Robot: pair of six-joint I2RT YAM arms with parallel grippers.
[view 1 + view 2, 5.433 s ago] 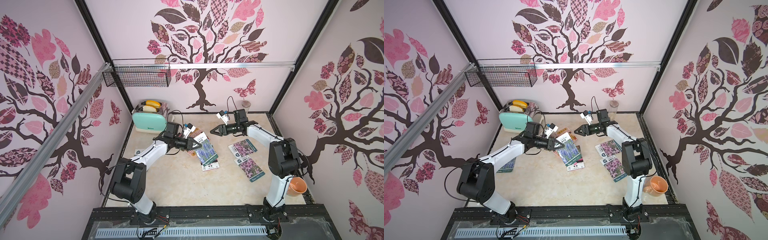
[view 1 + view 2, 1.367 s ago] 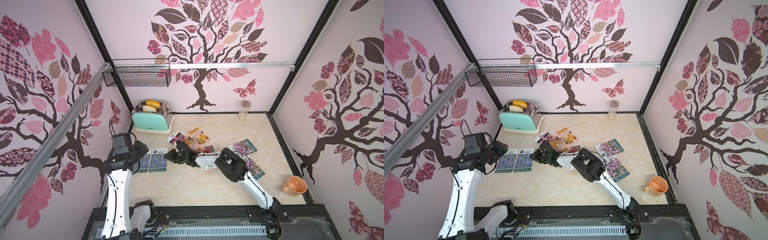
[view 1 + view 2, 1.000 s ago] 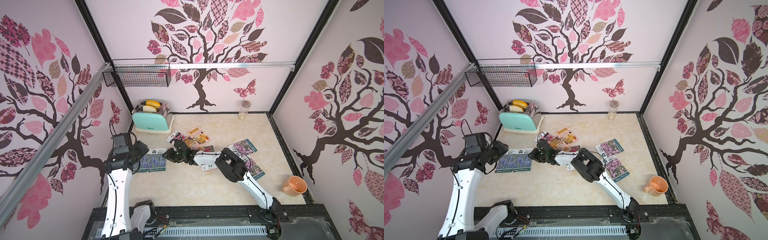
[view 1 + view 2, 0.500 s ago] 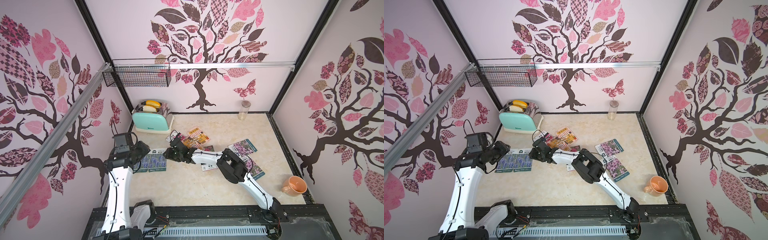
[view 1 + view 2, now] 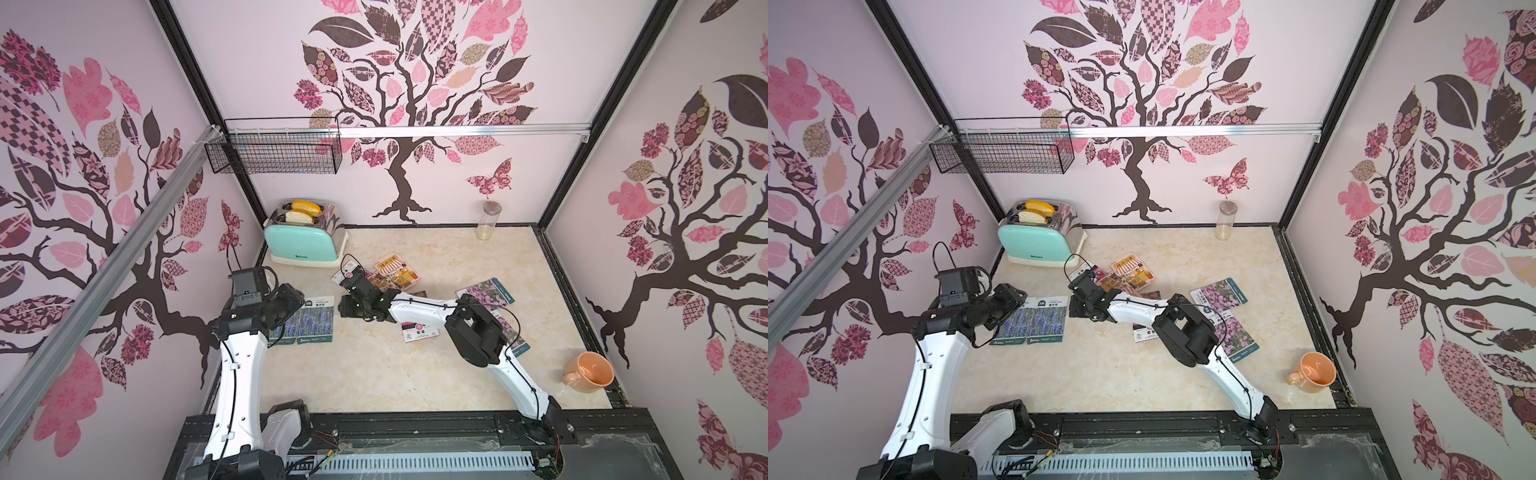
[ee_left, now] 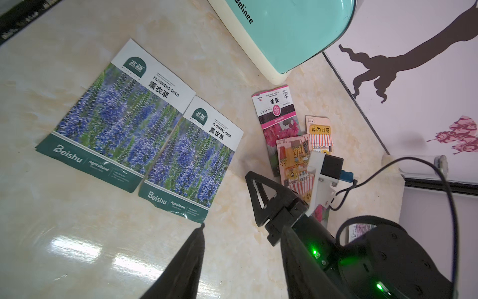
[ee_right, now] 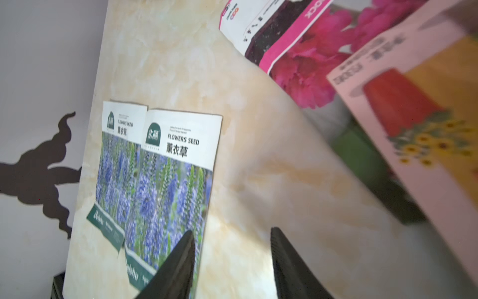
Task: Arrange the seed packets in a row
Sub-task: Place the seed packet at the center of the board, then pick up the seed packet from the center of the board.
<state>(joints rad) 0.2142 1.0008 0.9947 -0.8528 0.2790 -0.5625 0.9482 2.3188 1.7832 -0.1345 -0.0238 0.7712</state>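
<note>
Top views: two lavender packets (image 5: pixel 318 320) are lying flat side by side with their edges touching, at the table's left, in front of the mint toaster (image 5: pixel 301 245). The left gripper (image 5: pixel 291 305) is hanging over the far end of the leftmost one; I cannot tell its jaws from here. The right gripper (image 5: pixel 348 309) is reaching across the table and hovering just right of the lavender pair, apart from it. Behind its wrist, two orange shop packets (image 5: pixel 392 272) are overlapping, with a magenta packet (image 5: pixel 345 269) beside them. A second magenta packet (image 5: pixel 419 332) is showing its white band under the right arm. Two lilac packets (image 5: pixel 486 291) are lying to the right, partly covered by the elbow.

Left wrist: the left gripper (image 6: pixel 241 227) is holding its jaws partly open, gripping nothing, over bare table. One fingertip is sitting at the corner of the nearer lavender packet.

Right wrist: the right gripper (image 7: pixel 232 230) is also standing parted and empty over bare table. One finger (image 7: pixel 178 259) is overlapping the nearer lavender packet's edge in this view. The magenta and orange packets are lying off to the side.
</note>
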